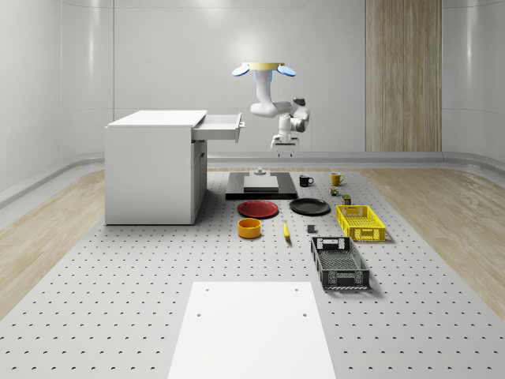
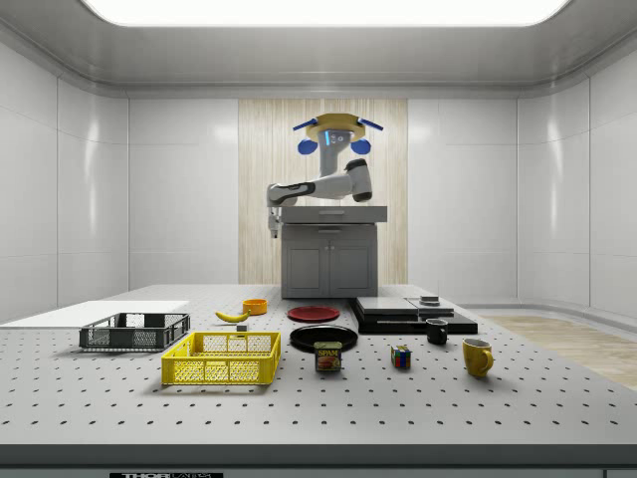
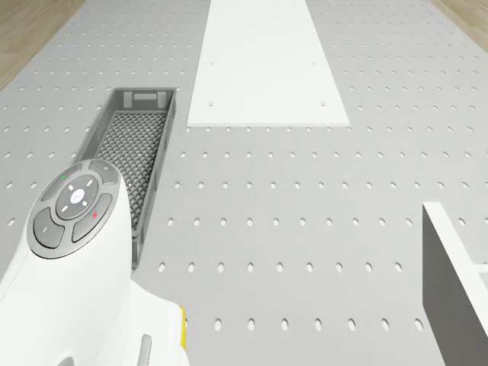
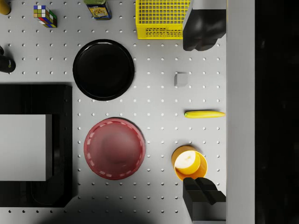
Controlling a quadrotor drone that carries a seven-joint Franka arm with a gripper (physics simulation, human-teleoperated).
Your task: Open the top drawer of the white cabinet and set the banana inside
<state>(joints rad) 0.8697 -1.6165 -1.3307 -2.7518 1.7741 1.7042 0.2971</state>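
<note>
1. The white cabinet stands on the perforated desk, and its top drawer is pulled out toward the whole-scene view's right.
2. The drone hovers in the air just beyond the open drawer's front, on the side away from the cabinet and higher than the cabinet top.
3. The arm hangs below the drone and bends so that the gripper points straight down, beside the drawer front and well above the desk.
4. In the wrist view the two dark fingers stand wide apart with nothing between them.
5. The banana lies flat on the desk, out in front of the cabinet on its drawer side, well apart from the gripper.
6. An orange bowl sits near the banana on the side toward the cabinet, and a red plate lies just behind the bowl.
7. A black plate lies beside the red plate, farther from the cabinet.
8. A yellow basket and a dark crate rest farther still from the cabinet than the banana.
</note>
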